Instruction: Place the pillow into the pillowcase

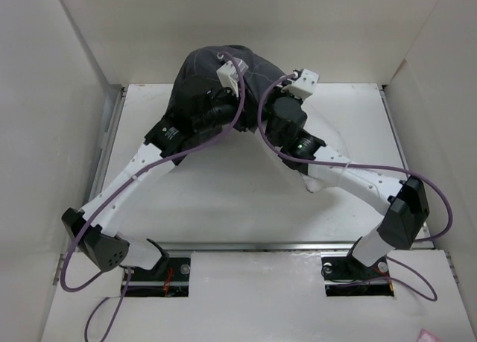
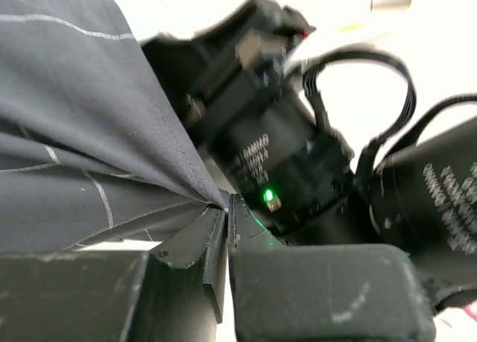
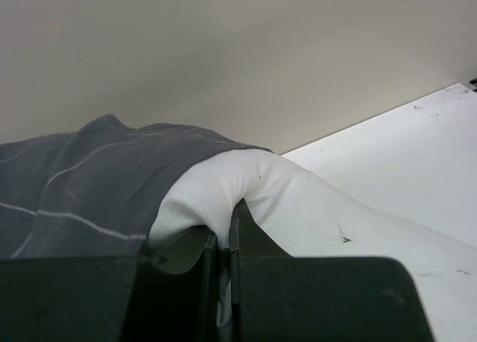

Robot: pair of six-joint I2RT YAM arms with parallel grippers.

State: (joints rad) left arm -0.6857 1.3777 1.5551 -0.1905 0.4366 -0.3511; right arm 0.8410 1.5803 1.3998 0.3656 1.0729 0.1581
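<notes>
The dark grey pillowcase [image 1: 212, 70] with its thin light grid is bunched at the back middle of the table. My left gripper [image 2: 226, 208] is shut on a fold of the pillowcase [image 2: 74, 133], which pulls taut into its fingertips. The off-white pillow [image 1: 319, 179] pokes out from under my right arm, and most of it is hidden by the arms and the case. My right gripper [image 3: 227, 241] is shut on a pinch of the pillow [image 3: 313, 208]. Beside that pinch, the pillowcase [image 3: 82, 185] covers the pillow's left part. The two wrists sit close together.
White walls [image 1: 74, 51] box in the white table [image 1: 223, 200] on the left, back and right. A metal rail [image 1: 246, 247] runs along the near edge. Purple cables [image 1: 246, 107] loop over both wrists. My right arm's black body [image 2: 283, 156] fills the right half of the left wrist view.
</notes>
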